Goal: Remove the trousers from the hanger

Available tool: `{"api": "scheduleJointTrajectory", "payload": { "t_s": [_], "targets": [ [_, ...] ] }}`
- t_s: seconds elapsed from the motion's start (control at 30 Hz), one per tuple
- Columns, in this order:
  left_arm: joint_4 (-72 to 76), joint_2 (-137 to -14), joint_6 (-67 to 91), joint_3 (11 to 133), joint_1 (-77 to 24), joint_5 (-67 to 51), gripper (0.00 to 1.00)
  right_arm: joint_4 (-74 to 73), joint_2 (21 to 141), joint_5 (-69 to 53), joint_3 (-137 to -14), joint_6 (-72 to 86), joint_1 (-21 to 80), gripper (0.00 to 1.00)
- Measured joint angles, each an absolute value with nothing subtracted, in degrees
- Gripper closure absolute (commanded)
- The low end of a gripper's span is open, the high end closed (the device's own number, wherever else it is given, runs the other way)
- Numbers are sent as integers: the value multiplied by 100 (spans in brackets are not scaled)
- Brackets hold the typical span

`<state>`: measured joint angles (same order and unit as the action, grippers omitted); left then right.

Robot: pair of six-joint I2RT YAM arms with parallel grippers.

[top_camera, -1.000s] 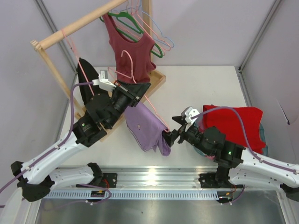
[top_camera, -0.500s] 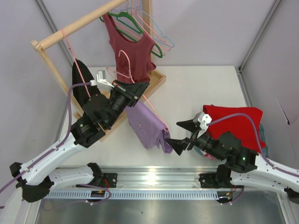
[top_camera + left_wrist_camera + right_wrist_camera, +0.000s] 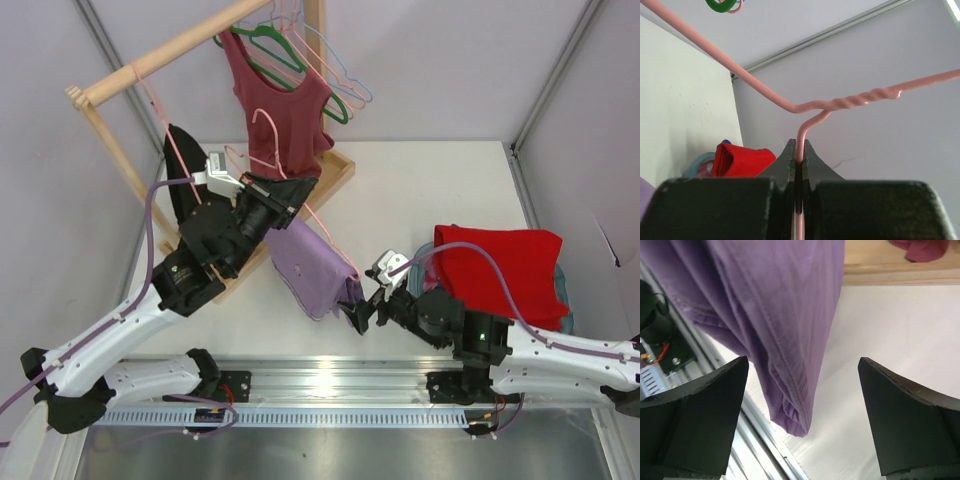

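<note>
Two arms share this job; read them from the left. Your left gripper (image 3: 799, 165) is clenched on the hanger (image 3: 850, 102), pinching the pink wire just below its twisted neck and holding it up off the table (image 3: 430, 190), in front of the wooden rack (image 3: 150, 60) and the maroon top (image 3: 280, 100).

The trousers (image 3: 318, 268) are draped over that hanger. Their long axis runs from the hanger down toward the near edge, and the folded lower end hangs free.

That lower end is what the next move turns on. Your right gripper (image 3: 800, 412) is the nearer one, just right of the hem. Its jaws are spread wide and hold nothing. In the right wrist view the fabric hangs between the two fingers, closer to the finger on the left of that view, with bare table showing toward the other.

I judge you should nudge the gripper so the cloth sits centred before you close, then pull along the fabric's length, away from the hanger.

Room is tight toward you: the metal rail (image 3: 330, 385) lies just below the hem. Further right the red cloth (image 3: 500, 265) sits near the right arm, so open table lies mostly to the left of that cloth.
</note>
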<state>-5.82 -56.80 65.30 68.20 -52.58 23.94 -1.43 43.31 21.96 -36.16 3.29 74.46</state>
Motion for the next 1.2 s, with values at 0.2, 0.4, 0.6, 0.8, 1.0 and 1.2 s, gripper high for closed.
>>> {"api": "scheduleJointTrajectory", "payload": {
  "t_s": [0.2, 0.4, 0.6, 0.8, 1.0, 1.2],
  "targets": [
    [-674, -5666, 6431, 6820, -5258, 2390, 100, -3, 4320, 2587, -3420, 272, 7446, 13],
    [-674, -5655, 6386, 6827, -5258, 2386, 100, -5, 4322, 2749, -3374, 139, 7448, 20],
    [-674, -5655, 6383, 6827, -5258, 2381, 100, 80, 4362, 2991, -3371, -10, 7446, 24],
    [-674, -5655, 6403, 6827, -5258, 2314, 100, 580, 4453, 3109, -3190, -62, 7446, 24],
    [-674, -5655, 6464, 6825, -5258, 2222, 100, 1398, 4786, 3201, -3096, -370, 7446, 24],
    [-670, -5655, 6560, 6825, -5258, 2158, 100, 2088, 4890, 3369, -3092, -753, 7419, 25]
  ]
}}
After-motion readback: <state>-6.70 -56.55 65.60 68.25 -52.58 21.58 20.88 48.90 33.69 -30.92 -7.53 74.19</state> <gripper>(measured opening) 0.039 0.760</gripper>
